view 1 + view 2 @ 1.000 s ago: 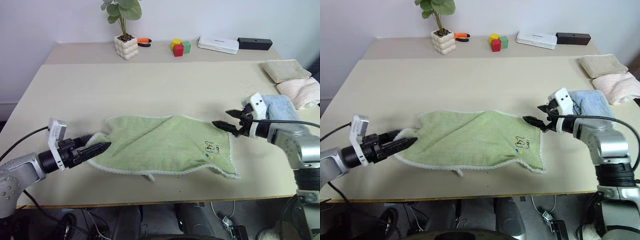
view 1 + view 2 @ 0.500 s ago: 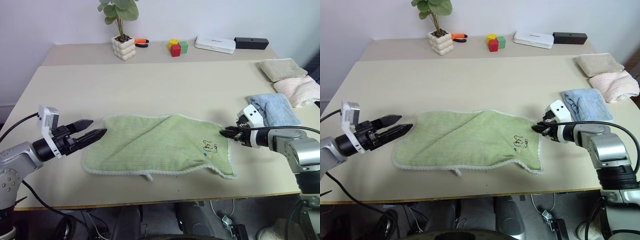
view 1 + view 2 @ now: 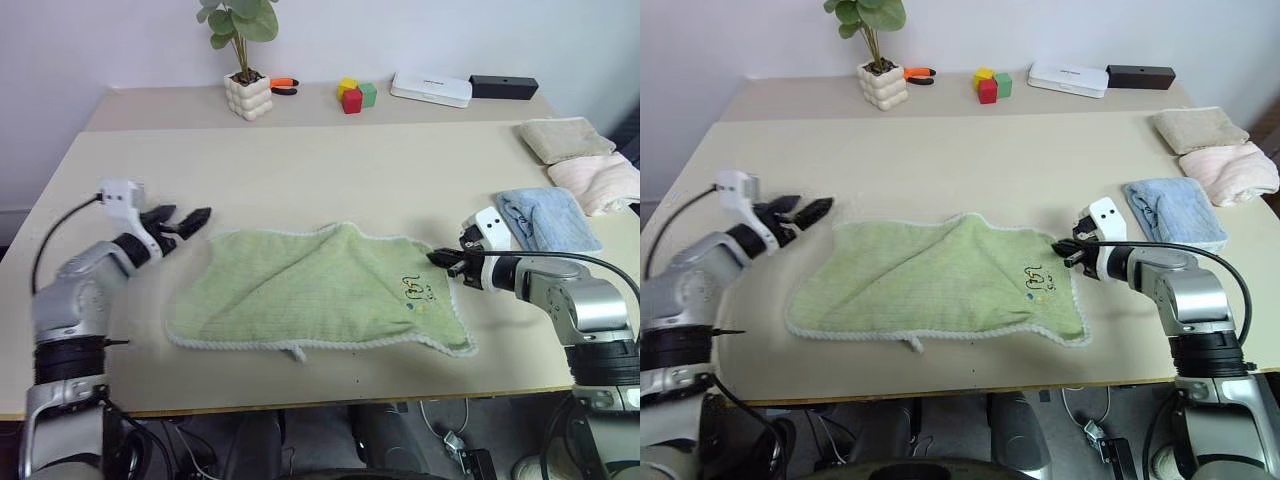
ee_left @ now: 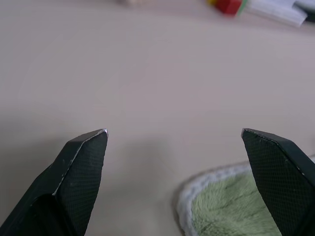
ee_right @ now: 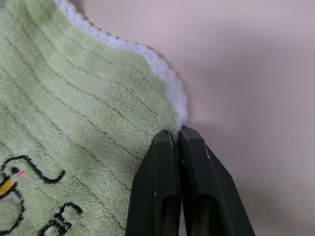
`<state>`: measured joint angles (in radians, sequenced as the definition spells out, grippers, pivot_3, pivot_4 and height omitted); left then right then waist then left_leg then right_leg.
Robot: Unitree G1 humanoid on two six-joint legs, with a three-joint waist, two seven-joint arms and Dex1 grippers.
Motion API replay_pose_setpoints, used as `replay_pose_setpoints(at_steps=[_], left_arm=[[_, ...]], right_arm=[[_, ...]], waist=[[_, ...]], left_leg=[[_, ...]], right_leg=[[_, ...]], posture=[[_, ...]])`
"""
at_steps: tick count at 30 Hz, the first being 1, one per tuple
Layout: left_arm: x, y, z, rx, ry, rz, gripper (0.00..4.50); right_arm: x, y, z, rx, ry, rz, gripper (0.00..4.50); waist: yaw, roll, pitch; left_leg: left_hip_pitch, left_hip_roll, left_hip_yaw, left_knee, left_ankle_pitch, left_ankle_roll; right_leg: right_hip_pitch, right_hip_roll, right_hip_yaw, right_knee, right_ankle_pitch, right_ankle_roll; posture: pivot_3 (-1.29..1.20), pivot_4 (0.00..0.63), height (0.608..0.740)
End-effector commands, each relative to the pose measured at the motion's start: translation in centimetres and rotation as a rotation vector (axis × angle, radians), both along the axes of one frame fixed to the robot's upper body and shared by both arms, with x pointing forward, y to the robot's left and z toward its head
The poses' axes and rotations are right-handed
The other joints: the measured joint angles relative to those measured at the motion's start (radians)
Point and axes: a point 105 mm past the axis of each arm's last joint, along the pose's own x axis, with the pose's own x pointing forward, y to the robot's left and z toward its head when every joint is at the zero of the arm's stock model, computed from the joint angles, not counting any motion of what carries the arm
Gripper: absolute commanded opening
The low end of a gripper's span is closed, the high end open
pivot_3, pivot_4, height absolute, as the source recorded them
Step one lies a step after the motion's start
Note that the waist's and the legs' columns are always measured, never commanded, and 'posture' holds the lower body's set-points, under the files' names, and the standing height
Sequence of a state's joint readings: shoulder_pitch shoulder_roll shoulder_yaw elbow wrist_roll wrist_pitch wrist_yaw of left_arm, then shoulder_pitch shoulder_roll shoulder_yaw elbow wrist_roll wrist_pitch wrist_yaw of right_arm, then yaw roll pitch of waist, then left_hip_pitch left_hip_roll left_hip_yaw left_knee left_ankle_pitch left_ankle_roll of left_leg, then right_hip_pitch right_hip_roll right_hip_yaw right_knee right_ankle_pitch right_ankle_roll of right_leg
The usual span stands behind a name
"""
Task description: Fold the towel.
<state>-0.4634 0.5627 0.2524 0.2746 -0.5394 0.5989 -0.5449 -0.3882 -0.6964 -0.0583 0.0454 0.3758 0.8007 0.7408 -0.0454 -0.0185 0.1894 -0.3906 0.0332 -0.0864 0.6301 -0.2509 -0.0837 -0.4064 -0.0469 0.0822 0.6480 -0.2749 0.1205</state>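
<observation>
Both grippers have changed places within the last second: the right gripper (image 3: pixel 437 258), open above the far right corner of the towel (image 3: pixel 320 290) a second ago, has dropped and pinched shut on that corner's white trim, while the left gripper (image 3: pixel 183 221) has moved forward from beside the left edge, its fingers now spread wide and empty just beside the far left corner. Spread mostly flat, the green towel lies at the middle of the table (image 3: pixel 300 170), near the front edge. With one far corner pinched and the other about to be reached, the robot appears to be setting up a fold of the far edge toward the near one.
</observation>
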Motion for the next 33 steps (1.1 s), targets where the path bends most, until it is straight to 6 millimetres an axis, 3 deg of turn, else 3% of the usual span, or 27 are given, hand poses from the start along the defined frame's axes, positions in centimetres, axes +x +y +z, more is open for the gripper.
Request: replay_pose_setpoints(at_steps=[1,7,12,15,22,23,30,33], left_arm=[[0.7,-1.4,-0.2,-0.054,0.051,-0.038,4.50],[-1.4,-3.5,-3.1,-0.110,0.334,-0.199,4.50],[-2.6,-3.8,-3.3,-0.118,0.409,-0.248,4.50],[-3.3,-3.1,-5.1,-0.048,0.491,-0.216,3.59],[-2.5,-3.8,-5.4,-0.097,0.478,-0.183,0.23],[-2.4,-3.7,-5.3,-0.105,0.473,-0.174,0.03],[-1.3,-2.8,-4.1,-0.133,0.426,-0.137,0.03],[-0.6,-3.2,-2.2,-0.252,0.381,-0.142,0.03]], right_arm=[[0.0,0.6,1.1,0.009,-0.044,0.008,0.07],[-0.2,0.5,1.0,0.005,-0.046,-0.005,0.07],[-0.1,0.3,0.9,0.007,-0.047,-0.016,0.07],[-0.1,0.4,0.9,0.002,-0.049,-0.015,0.00],[0.2,0.6,1.4,0.003,-0.061,-0.009,0.00],[0.2,0.6,1.4,0.003,-0.060,-0.010,0.00],[0.5,0.3,1.7,0.006,-0.084,-0.027,0.00],[0.9,0.2,2.0,0.005,-0.102,-0.036,0.00]], waist=[[0.000,0.000,0.000],[0.000,0.001,-0.001],[0.001,0.003,-0.002],[0.001,0.004,-0.002],[0.005,0.007,-0.004],[0.007,0.007,-0.004],[0.008,0.007,-0.004],[0.007,0.007,-0.004]], left_leg=[[0.000,0.000,0.000,0.000,0.000,0.000],[0.000,0.000,0.000,0.000,0.000,0.000],[0.000,-0.001,0.000,0.000,0.000,0.000],[0.001,-0.001,0.000,0.000,0.000,0.000],[0.001,-0.001,0.000,0.000,0.000,0.000],[0.001,-0.001,0.000,0.001,0.000,0.000],[0.001,-0.001,-0.001,0.001,0.000,0.000],[0.001,-0.001,-0.001,0.001,0.000,0.000]], right_leg=[[0.000,0.000,0.000,0.000,0.000,0.000],[0.000,0.000,0.000,0.001,0.000,0.000],[0.001,0.000,0.000,0.001,0.000,0.000],[0.001,-0.001,0.000,0.001,0.000,0.000],[0.002,-0.001,0.000,0.000,0.000,0.000],[0.002,-0.001,0.000,0.000,0.000,0.000],[0.003,-0.001,0.000,0.000,0.000,0.000],[0.003,-0.001,0.000,0.000,0.000,0.000]], posture=[[0.00,0.150,0.740],[0.00,0.150,0.740],[0.00,0.150,0.740],[0.00,0.150,0.740],[0.00,0.150,0.740],[0.00,0.150,0.740],[0.00,0.150,0.740],[0.00,0.150,0.740]])
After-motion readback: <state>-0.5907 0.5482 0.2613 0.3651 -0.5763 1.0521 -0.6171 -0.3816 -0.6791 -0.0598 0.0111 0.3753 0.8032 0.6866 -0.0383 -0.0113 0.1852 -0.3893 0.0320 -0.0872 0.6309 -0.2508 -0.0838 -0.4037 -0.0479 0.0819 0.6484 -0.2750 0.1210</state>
